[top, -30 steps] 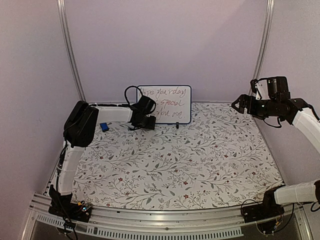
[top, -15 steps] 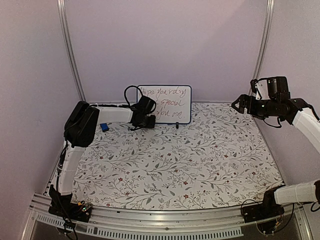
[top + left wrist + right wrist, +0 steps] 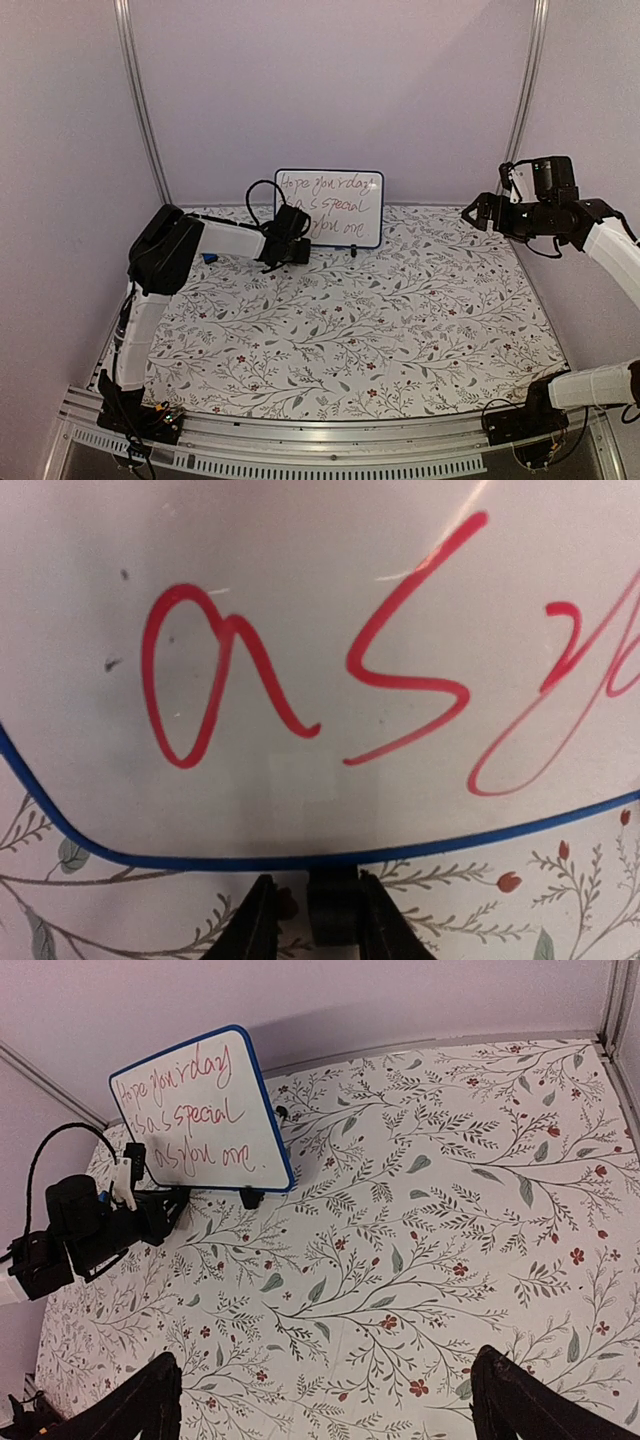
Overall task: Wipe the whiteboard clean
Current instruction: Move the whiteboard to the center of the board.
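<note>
The whiteboard (image 3: 335, 205) stands upright at the back of the table, blue-framed, with red handwriting; it also shows in the right wrist view (image 3: 200, 1110) and fills the left wrist view (image 3: 300, 630). My left gripper (image 3: 303, 248) is low at the board's lower left corner. In its wrist view the left gripper (image 3: 320, 920) has its jaws narrowly apart either side of the board's black left foot (image 3: 335, 910), the right finger touching it and a small gap on the left. My right gripper (image 3: 470, 212) hovers high at the right, wide open and empty (image 3: 320, 1405).
A small blue eraser block (image 3: 208, 258) lies on the floral tablecloth (image 3: 400, 320) behind the left arm's forearm. The board's second black foot (image 3: 250, 1198) stands on the cloth. Purple walls close the back and sides.
My left gripper has dropped lower and slightly right, down to the board's left foot. The right arm has barely moved.
</note>
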Tool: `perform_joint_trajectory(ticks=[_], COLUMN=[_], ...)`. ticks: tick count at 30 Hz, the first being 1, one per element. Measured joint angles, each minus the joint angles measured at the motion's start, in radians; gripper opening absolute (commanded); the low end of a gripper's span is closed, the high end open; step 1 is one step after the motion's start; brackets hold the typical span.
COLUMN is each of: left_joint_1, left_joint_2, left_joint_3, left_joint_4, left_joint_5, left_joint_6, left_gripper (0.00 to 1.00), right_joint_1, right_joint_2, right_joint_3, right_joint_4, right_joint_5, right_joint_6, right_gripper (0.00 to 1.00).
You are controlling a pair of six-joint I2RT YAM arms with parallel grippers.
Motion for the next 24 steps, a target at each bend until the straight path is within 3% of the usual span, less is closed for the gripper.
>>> perform_joint_trajectory(ticks=[9,16,24], left_joint_1=[-0.007,-0.008,-0.008], left_joint_2=[-0.029,-0.029,-0.029], left_joint_3=[-0.131,-0.151,-0.158], left_joint_4=[0.203,0.251,0.277], left_joint_5=[-0.025,-0.018,0.006], left_joint_6=[0.035,0.064,0.088], left_gripper=[0.28,0.27,0.02], right_joint_1=[0.0,0.0,0.0], right_joint_2=[0.0,0.0,0.0], right_joint_3=[-0.006,-0.006,-0.006], right_joint_4=[0.003,0.003,0.003], right_joint_5=[-0.011,-0.011,-0.012], right_joint_6=[0.0,0.0,0.0], right_gripper=[0.99,0.99,0.99])
